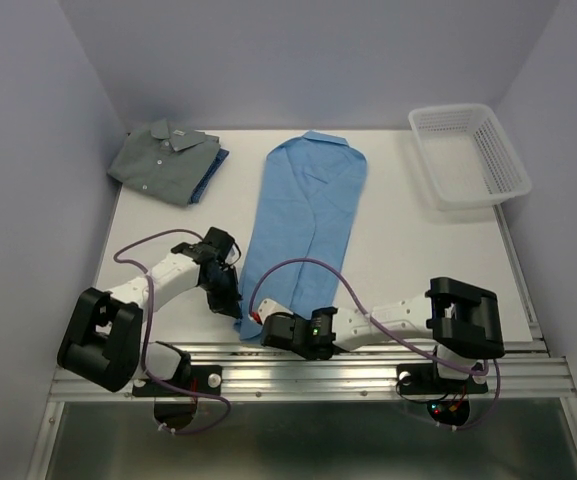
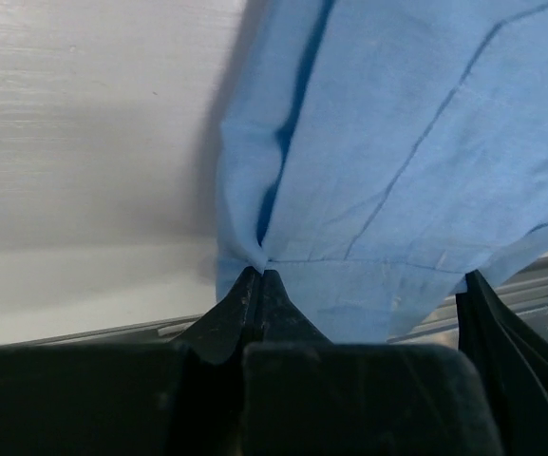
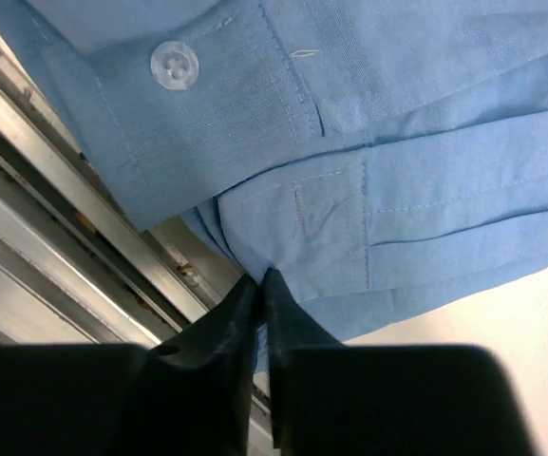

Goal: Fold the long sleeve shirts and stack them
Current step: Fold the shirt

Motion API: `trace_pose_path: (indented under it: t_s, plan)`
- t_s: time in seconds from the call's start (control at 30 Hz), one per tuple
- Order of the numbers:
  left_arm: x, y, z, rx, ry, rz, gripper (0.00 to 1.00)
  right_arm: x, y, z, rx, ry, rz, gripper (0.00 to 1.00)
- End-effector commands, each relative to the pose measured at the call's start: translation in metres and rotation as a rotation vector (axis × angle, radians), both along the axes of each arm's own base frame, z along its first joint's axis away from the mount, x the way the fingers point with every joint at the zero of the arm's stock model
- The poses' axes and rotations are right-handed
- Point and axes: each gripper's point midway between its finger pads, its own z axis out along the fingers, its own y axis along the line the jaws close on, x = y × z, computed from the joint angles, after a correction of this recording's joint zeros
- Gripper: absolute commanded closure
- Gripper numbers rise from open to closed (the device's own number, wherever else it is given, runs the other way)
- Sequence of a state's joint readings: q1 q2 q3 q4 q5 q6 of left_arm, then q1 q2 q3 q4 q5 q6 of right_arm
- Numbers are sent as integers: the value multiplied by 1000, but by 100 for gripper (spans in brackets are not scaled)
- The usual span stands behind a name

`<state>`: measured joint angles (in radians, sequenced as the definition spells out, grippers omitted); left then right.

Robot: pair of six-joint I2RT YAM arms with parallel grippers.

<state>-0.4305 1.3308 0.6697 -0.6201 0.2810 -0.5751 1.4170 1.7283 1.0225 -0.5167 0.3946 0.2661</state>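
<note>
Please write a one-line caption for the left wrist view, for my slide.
Left hand pinching an edge of the light blue shirt on the white table.

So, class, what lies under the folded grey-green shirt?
A darker blue shirt. Only its right edge peeks out from beneath the grey-green shirt; the rest is covered.
</note>
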Motion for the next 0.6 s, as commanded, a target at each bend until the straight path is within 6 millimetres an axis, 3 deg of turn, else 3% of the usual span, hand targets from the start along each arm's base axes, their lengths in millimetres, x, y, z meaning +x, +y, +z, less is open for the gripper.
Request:
trace_pose_path:
  t_s: [0.0,0.1,0.2,0.43,0.57]
  plan:
    - [19,-17,31,-91,-96,-39,100,30,1,25,55,-151,-43,99]
    - [32,-29,51,-142,-132,-46,100,47,5,56,99,-221,-59,99]
    - [62,-45,85,-195,-218,-45,100,74,2,98,174,-286,-109,99]
    - [134,-59,153,-250,-439,33,100,127,-21,142,187,-395,-199,99]
    - [179,-65,178,-276,-533,77,100,167,-34,167,205,-465,-256,99]
